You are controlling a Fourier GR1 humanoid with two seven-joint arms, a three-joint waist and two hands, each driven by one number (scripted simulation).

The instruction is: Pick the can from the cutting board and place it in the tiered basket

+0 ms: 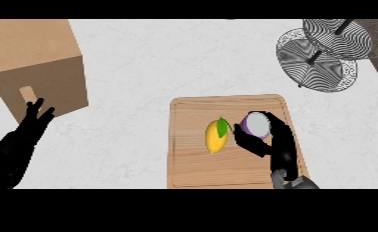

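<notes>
A purple can (pixel 255 124) with a pale round top stands on the wooden cutting board (pixel 193 166), right of its middle. My right hand (pixel 275 146) comes up from the lower right, its fingers and thumb curled round the can's sides. Just left of the can lies a yellow lemon (pixel 215 136) with a green leaf. The wire tiered basket (pixel 325 56), two round mesh levels on a dark pole, stands at the counter's far right. At the lower left my left hand (pixel 29 126) rests open with fingers up, in front of a cardboard box.
A big brown cardboard box (pixel 40 66) fills the upper left corner. Pale speckled counter (pixel 177 56) stretches between the board, the box and the basket.
</notes>
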